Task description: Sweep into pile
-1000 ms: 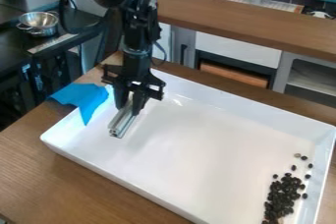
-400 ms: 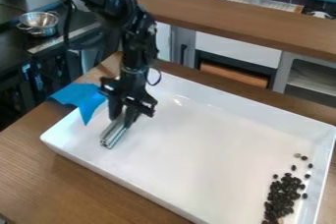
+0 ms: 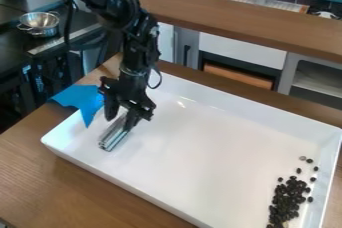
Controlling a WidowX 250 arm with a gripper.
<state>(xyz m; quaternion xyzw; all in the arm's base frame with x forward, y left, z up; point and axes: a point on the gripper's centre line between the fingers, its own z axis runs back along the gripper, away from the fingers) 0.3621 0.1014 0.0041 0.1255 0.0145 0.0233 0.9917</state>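
Now, dark oval beans (image 3: 288,200) are lying mostly heaped at the right end of the white rectangular tray (image 3: 194,147); farther back, left, the black two-finger gripper (image 3: 119,123) is closed around the grooved silver metal bar (image 3: 115,134), apparently holding it, suggesting sweeping is yet to start.

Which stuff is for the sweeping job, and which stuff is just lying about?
For sweeping, it seems:
- gripper
- silver bar
- little dark bits
- white tray

Probably just lying about:
- blue cloth
- shiny metal bowl
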